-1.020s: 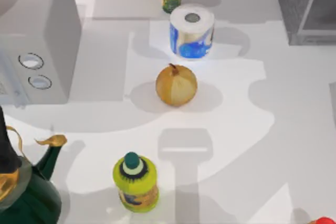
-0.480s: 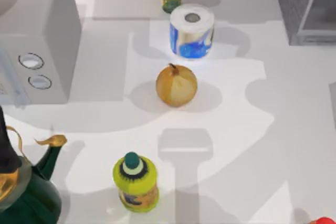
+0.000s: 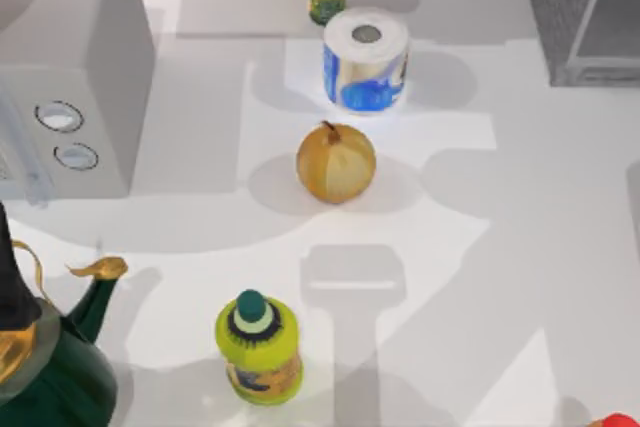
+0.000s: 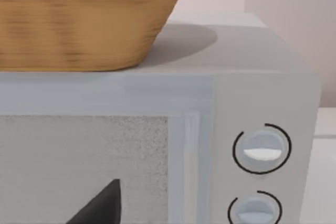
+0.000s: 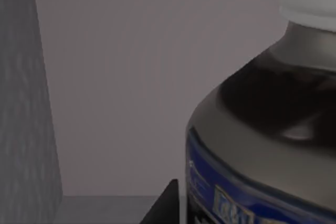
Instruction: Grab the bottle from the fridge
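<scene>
While the right hand (image 5: pixel 164 203) sits inside the fridge (image 3: pixel 585 12) close beside the bottle (image 5: pixel 262 129), its spread cannot be told; it should centre on the body before closing.

Onion (image 3: pixel 336 162) sitting mid-table, toilet roll (image 3: pixel 366 59) standing just behind. Yellow-green bottle (image 3: pixel 259 347) standing near front edge. Dark green teapot (image 3: pixel 45 352) occupying front left corner. Wicker basket (image 4: pixel 79 17) resting atop white box with dials (image 4: pixel 252 129).
</scene>
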